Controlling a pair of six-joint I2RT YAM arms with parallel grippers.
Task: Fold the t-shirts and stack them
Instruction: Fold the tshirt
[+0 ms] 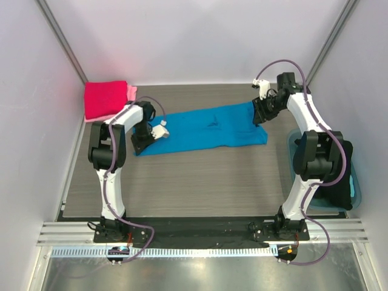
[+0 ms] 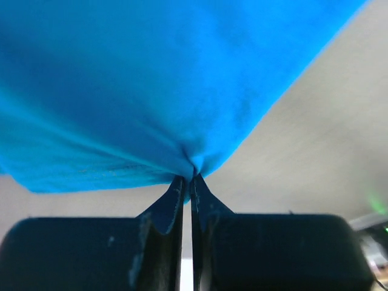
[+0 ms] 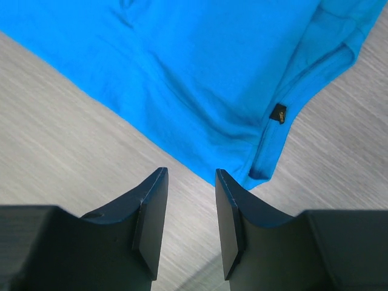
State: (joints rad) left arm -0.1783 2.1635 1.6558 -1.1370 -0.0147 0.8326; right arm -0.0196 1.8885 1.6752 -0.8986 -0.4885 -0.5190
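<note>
A bright blue t-shirt (image 1: 206,129) lies folded into a long strip across the middle of the table. My left gripper (image 1: 145,140) is at its left end and is shut on the blue cloth (image 2: 151,91), which puckers into the closed fingertips (image 2: 177,188). My right gripper (image 1: 262,112) hovers open over the strip's right end, its fingers (image 3: 151,206) just short of the blue shirt's hem corner (image 3: 267,163) with nothing between them. A folded crimson red t-shirt (image 1: 105,99) rests on a pale pink one (image 1: 131,92) at the back left corner.
A translucent blue plastic tub (image 1: 354,182) sits at the right edge beside the right arm. White walls close in the table (image 1: 200,182) on the left, back and right. A metal rail runs along the near edge.
</note>
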